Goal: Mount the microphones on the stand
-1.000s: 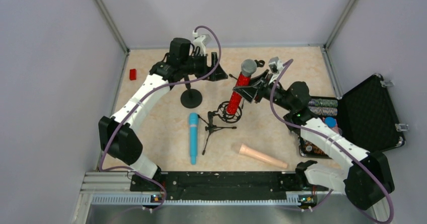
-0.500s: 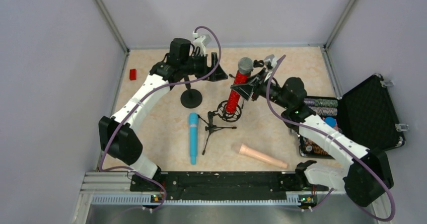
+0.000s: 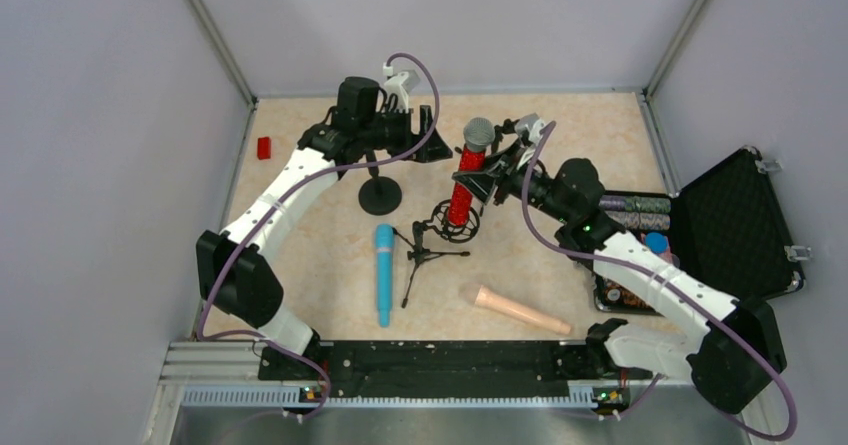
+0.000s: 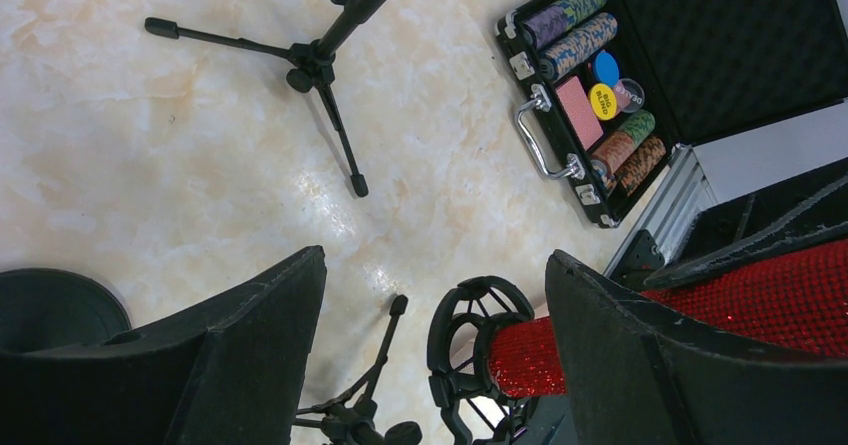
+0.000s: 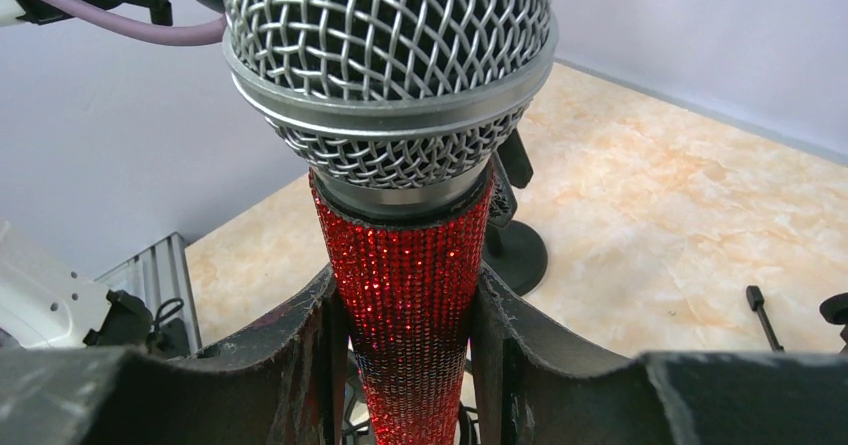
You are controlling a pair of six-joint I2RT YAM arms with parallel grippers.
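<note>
Pinching a glittery red stick microphone (image 5: 405, 295) with a silver mesh head, the right arm's black padded fingers (image 5: 290, 355) grip its mid-body; head above them, lower end at a black ring mount (image 4: 470, 335) below. Left fingers (image 4: 250, 355) spread apart.

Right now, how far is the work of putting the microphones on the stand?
Nothing looks finished yet. In hand: the right gripper is shut on the red microphone, whose lower end sits in the black shock-mount ring. The left gripper is open, holding nothing. Left: the blue microphone and the peach microphone lie flat on the table.
</note>
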